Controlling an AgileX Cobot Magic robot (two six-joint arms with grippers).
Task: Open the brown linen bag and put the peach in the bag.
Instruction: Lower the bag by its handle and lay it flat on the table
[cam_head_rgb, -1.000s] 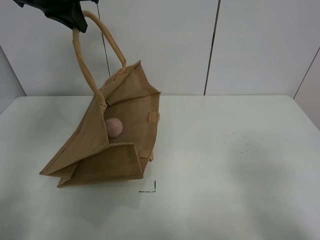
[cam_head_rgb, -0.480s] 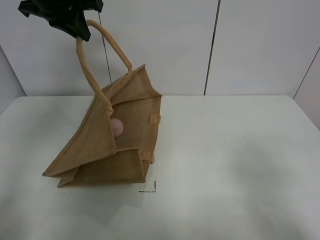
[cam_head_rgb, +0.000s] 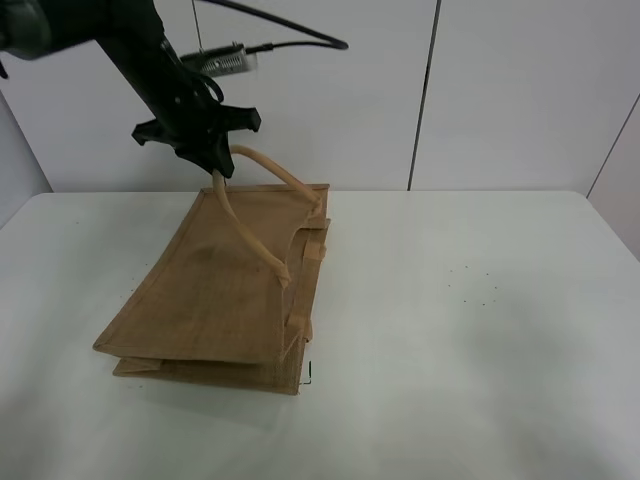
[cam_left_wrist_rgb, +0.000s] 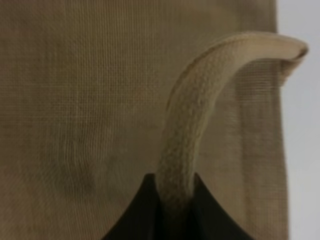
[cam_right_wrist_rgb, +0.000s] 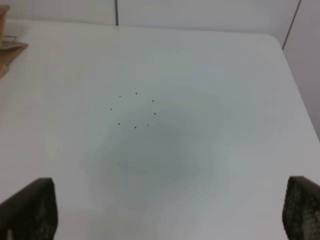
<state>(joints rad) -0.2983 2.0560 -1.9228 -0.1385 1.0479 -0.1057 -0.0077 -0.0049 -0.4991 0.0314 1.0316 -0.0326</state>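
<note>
- On the left of the high view, the brown linen bag (cam_head_rgb: 215, 300) lies nearly flat on the white table (cam_head_rgb: 480, 340), its broad woven face turned up and its open end pointing to the right.
- Above the bag's far end, the left gripper (cam_head_rgb: 217, 168) reaches down from a dark arm and pinches the top of one beige handle (cam_head_rgb: 262, 205), which arcs up from the bag's upper panel.
- In the left wrist view, that handle (cam_left_wrist_rgb: 192, 130) runs straight into the dark jaws, which are closed tight around it, with the bag's coarse tan weave (cam_left_wrist_rgb: 80, 100) filling the background.
- A second handle tab (cam_head_rgb: 312, 250) pokes out along the bag's right edge.
- The peach cannot be seen in any view; whether it sits inside the flattened bag cannot be told.
- Just right of the bag's near corner is a small black corner mark (cam_head_rgb: 307, 374) on the table.
- Farther right, a ring of tiny dark dots (cam_head_rgb: 478, 283) marks the tabletop.
- In the right wrist view, the right gripper (cam_right_wrist_rgb: 170, 215) hangs above bare table near those dots (cam_right_wrist_rgb: 134, 110), its two fingertips (cam_right_wrist_rgb: 30, 207) spread wide apart, holding nothing.
</note>
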